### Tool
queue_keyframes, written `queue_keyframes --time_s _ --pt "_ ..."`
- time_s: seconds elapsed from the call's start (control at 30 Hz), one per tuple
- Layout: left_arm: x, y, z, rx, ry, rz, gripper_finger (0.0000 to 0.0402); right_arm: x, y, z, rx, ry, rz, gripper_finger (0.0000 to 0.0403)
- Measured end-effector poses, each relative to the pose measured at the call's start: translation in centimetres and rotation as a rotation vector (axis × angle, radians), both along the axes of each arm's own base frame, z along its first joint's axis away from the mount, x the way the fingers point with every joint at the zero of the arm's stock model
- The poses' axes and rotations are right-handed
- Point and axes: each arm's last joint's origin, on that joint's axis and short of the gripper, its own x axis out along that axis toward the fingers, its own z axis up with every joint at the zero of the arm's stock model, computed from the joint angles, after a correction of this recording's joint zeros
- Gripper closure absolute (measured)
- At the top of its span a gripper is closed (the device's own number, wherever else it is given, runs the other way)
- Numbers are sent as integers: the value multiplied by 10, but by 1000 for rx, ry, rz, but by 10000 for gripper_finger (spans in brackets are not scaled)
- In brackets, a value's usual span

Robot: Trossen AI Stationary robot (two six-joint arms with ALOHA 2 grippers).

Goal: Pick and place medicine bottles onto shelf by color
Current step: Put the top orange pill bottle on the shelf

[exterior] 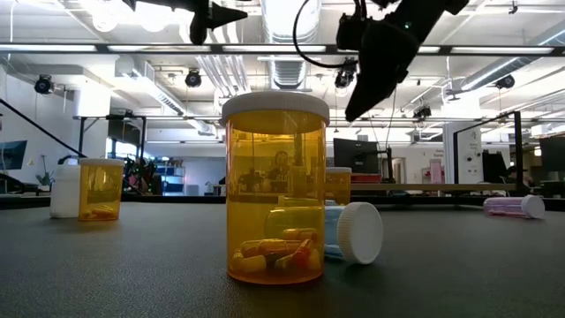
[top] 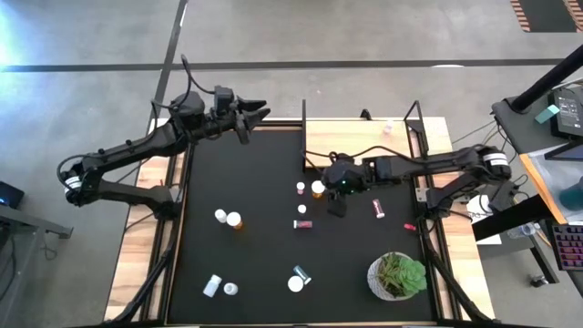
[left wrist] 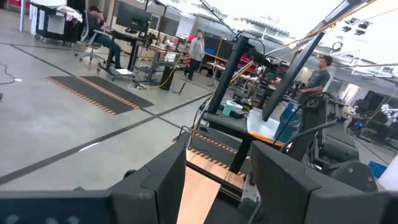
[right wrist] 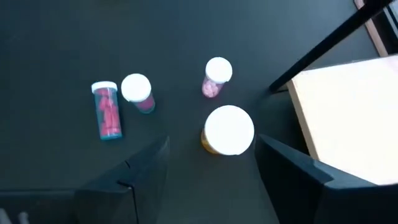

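Observation:
An orange bottle with a white cap stands upright on the black mat, also in the high view. My right gripper is open above it, fingers either side, touching nothing; the low view shows the gripper well above the table. Two pink bottles stand nearby and a third lies on its side. The light-wood shelf with black posts stands at the far edge. My left gripper is open and empty, raised near the mat's far left.
More bottles stand or lie scattered on the mat: an orange and white pair, white ones, one near the middle front, a pink one. A potted plant stands at the near right. A small bottle stands on the shelf.

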Motion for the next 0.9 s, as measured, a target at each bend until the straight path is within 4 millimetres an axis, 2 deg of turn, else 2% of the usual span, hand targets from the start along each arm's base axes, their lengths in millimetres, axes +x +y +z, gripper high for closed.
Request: queue_keyframes --time_s 0.17,0.37,0.67,0.9 --pt "0 0 0 6 3 3 237 4 -6 -6 31 -1 -93 177" --pt "0 0 -3 23 17 5 237 9 -13 -20 20 57 -102 169" --pt "0 0 -4 70 36 10 237 17 -13 -41 61 125 -120 96" --pt "0 0 -4 70 36 11 237 22 -12 -45 90 126 -155 74"
